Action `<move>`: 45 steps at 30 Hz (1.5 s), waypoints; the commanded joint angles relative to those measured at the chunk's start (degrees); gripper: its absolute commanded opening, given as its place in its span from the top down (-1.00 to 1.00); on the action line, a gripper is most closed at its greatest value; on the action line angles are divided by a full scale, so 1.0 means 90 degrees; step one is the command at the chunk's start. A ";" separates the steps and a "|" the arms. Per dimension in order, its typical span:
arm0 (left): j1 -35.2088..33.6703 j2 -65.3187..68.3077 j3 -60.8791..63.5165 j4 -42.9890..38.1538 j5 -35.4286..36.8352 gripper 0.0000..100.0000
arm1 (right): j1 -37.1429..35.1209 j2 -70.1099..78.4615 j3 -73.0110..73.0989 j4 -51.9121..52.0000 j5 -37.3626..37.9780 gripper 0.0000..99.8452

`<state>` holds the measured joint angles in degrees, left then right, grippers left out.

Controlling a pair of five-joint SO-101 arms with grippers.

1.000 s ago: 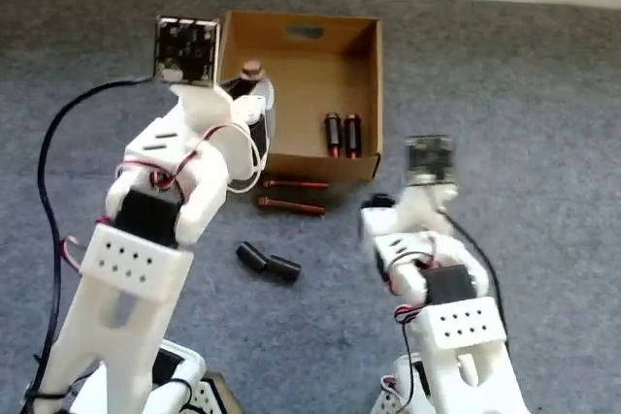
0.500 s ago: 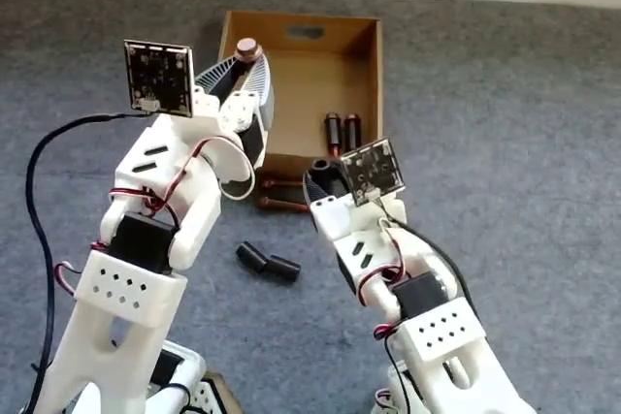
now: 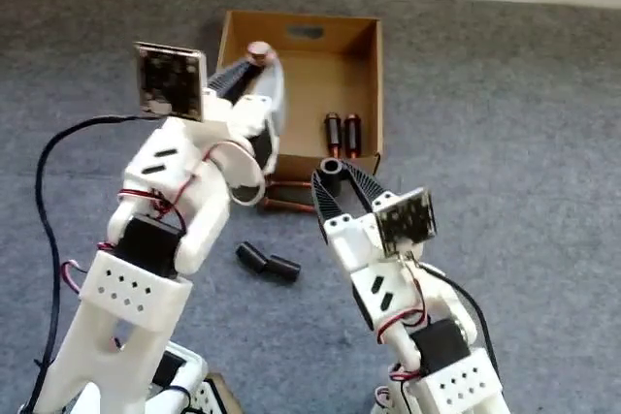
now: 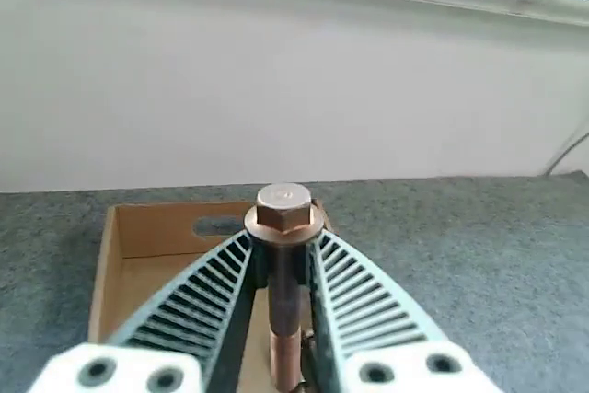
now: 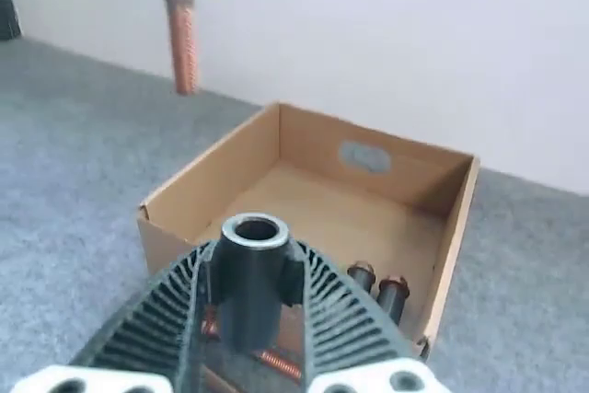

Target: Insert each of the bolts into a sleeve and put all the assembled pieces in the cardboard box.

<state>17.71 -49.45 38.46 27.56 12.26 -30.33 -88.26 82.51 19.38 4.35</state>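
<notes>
Two loose sleeves (image 3: pixel 267 261) lie on grey carpet (image 3: pixel 524 143), nearest the arms. Beyond them, the right gripper (image 3: pixel 335 179) clamps a black sleeve (image 5: pixel 252 283) upright, near two bolts (image 3: pixel 286 205) lying just before the box (image 3: pixel 301 24). Two assembled pieces (image 3: pixel 342 133) lie inside by its front wall. The left gripper (image 4: pixel 283 248) grips a bolt (image 4: pixel 284 213), head up, above the box's left wall.

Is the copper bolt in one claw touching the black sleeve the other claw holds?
Apart. The right wrist view shows the bolt hanging well clear of the sleeve, with a plain gap between them.
</notes>
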 commanded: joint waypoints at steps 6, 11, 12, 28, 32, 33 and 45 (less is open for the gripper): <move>0.0484 -0.0239 -0.0063 -0.0186 -0.0010 0.99 | -0.0034 -0.0952 0.0396 0.0005 0.0098 0.99; 0.0552 -0.0239 -0.0054 -0.0176 0.0371 0.99 | -0.0034 -0.1128 0.0571 0.0005 0.0098 0.99; 0.0562 -0.0239 -0.0044 -0.0166 0.0694 0.99 | -0.0034 -0.1138 0.0601 0.0005 0.0098 0.99; 0.0962 -0.0239 0.0337 -0.0195 0.1485 0.99 | -0.0024 -0.1109 0.0611 0.0005 0.0098 0.99; 0.1070 -0.0239 0.0357 -0.0195 0.1485 0.99 | -0.0024 -0.1109 0.0611 0.0005 0.0098 0.99; 0.1070 -0.0239 0.0357 -0.0195 0.1485 0.99 | -0.0024 -0.1109 0.0611 0.0005 0.0098 0.99; 0.1079 -0.0239 0.0357 -0.0176 0.1485 0.99 | -0.0024 -0.1148 0.0796 0.0005 0.0098 0.99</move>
<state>26.59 -49.63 42.33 27.56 25.27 -30.33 -97.93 90.15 19.38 4.35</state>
